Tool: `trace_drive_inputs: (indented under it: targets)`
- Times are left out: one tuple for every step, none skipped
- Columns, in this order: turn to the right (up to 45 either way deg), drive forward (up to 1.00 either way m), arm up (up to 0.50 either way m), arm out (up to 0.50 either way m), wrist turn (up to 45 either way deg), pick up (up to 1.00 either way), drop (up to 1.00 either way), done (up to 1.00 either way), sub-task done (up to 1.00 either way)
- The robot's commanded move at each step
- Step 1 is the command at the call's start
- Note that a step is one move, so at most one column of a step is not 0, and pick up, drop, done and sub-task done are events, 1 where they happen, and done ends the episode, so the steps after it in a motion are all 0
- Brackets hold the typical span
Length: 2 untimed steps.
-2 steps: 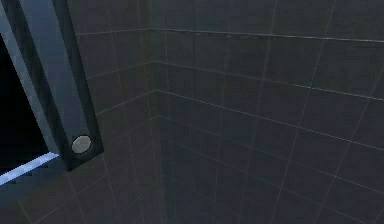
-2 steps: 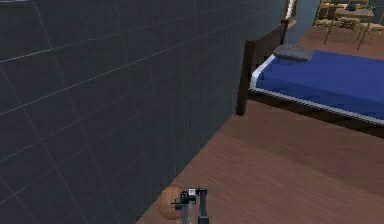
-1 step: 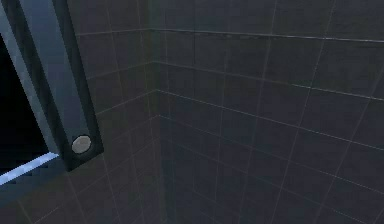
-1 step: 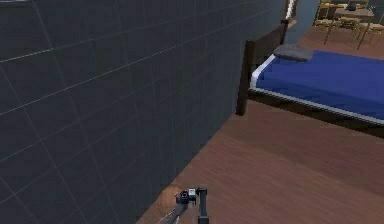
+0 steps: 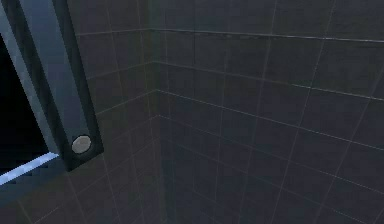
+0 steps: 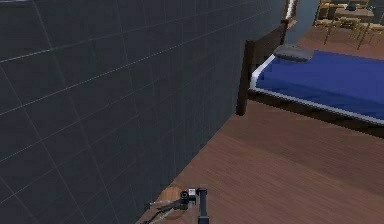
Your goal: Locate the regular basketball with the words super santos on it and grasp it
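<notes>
Blue-covered bed with dark wooden headboard [image 6: 320, 80] runs off the arm side view's right edge; wooden chairs [image 6: 345, 15] up top are clipped and tiny; blue-grey door slab [image 5: 55, 70] is cut by the forward view's top edge

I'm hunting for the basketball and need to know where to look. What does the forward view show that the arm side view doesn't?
Forward view: a blue-grey frame with a round disc at its lower end, beside a dark opening.
Arm side view: wood floor, a bed with a blue cover, chairs far off, the arm and end effector.
Both: the dark tiled wall.
</notes>
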Motion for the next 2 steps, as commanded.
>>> trace_drive_inputs:
  targets:
    - [0.0,0.0,0.0,0.0,45.0,0.0,0.0,0.0,0.0]
    - [0.0,0.0,0.0,0.0,12.0,0.0,0.0,0.0,0.0]
